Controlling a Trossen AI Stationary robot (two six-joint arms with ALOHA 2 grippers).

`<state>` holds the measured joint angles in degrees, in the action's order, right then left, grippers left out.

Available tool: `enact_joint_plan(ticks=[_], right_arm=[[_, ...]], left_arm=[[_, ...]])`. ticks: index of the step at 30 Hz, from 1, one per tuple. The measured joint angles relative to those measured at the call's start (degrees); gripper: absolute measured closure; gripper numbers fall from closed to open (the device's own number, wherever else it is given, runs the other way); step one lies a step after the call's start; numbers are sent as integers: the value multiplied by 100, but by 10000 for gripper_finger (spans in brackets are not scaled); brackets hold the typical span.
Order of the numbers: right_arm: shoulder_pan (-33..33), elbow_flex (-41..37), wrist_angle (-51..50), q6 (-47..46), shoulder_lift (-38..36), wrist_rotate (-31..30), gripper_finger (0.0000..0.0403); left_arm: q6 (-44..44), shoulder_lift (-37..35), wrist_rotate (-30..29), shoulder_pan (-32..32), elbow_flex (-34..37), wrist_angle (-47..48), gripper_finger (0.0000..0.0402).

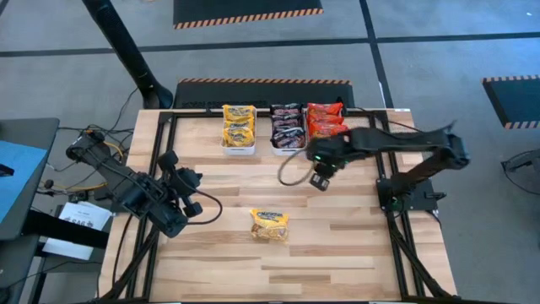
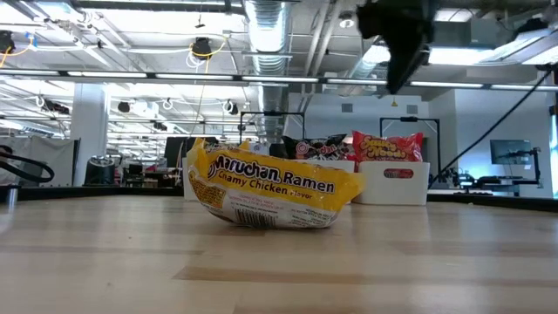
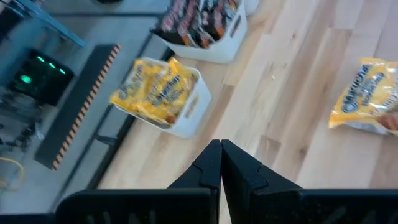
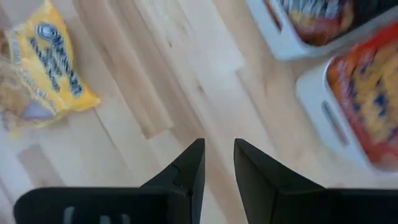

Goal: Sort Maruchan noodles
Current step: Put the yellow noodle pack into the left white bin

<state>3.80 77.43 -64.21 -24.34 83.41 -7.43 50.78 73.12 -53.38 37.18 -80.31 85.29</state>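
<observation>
**While one yellow packet waits alone, a light and crinkly pick lies ahead**

Although the three white bins at the far edge of the worktop (image 1: 337, 253) already hold sorted packets, one yellow Maruchan packet (image 1: 270, 225) lies by itself near the middle of the worktop, well apart from them. The yellow bin (image 1: 239, 149) sits leftmost, the dark-packet bin (image 1: 288, 147) in the middle and the red bin (image 1: 325, 135) to the right.

The right gripper (image 1: 320, 181) hangs above the worktop just in front of the middle and red bins, its fingers parted with a gap between them and nothing held. The left gripper (image 1: 192, 193) is held high over the left side of the worktop, fingers pressed together and empty.

Judging from the low view, the stray packet is puffy and bowed, sitting on a curved underside with its ends lifted. It is likely light, with a slick, crinkly film over a brittle noodle block, so a hard squeeze could crack the contents, and a pinch on the film alone could slip. The best hold seems to be across the block's narrower width, fingers straddling opposite edges, or else on a raised, crimped end seam.
</observation>
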Motion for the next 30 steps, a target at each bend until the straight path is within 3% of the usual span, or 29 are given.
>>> enact_joint_plan(ticks=[7,14,24,30], right_arm=[[-423,-1453,1142,-893,-1184,1,292],[-1005,-2375,2694,-1316,-1702,3,292],[-2003,-2964,4946,-1282,-1144,150,291],[-2253,-2965,6442,-904,-615,150,291]], left_arm=[[-429,0,896,-196,0,-522,401],[-1313,2,1891,-389,0,-1627,401],[-2614,2,4413,-521,0,-3552,401],[-2974,2,4695,-521,0,-3944,401]])
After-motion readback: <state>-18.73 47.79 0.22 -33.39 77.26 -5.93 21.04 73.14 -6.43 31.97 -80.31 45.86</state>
